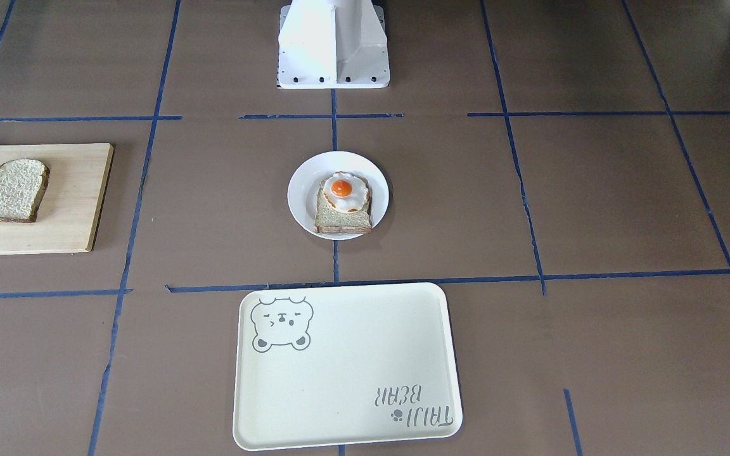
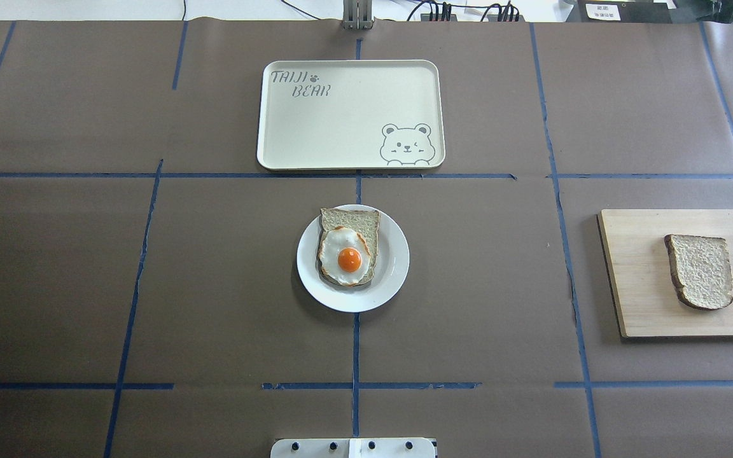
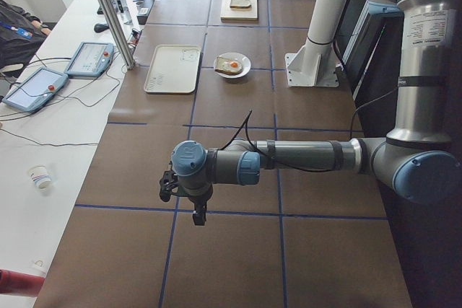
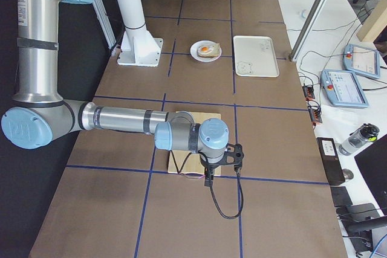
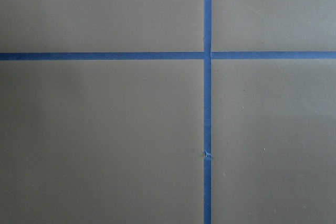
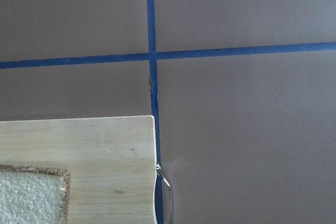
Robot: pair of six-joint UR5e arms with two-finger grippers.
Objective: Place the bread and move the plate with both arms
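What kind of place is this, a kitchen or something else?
Probably a robotics lab, not a kitchen: a brown paper-covered table gridded with blue tape, two silver-grey tubular robot arms over it, and grey control tablets with cables along its edge.

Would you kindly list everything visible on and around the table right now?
Rectangular wooden board: one, light wood, robot's right side.
Pale brown-crusted bread slice: one, pale, on that board.
Small round white plate: one, white, table centre.
Egg-topped bread slice: one, orange yolk, on the plate.
Rectangular cream bear tray: one, cream, beyond the plate.
White base block: one, white, robot's edge.
Silver-grey left arm: one, blue caps, over bare table; jaws unclear.
Silver-grey right arm: one, blue caps, over board's edge; jaws unclear.
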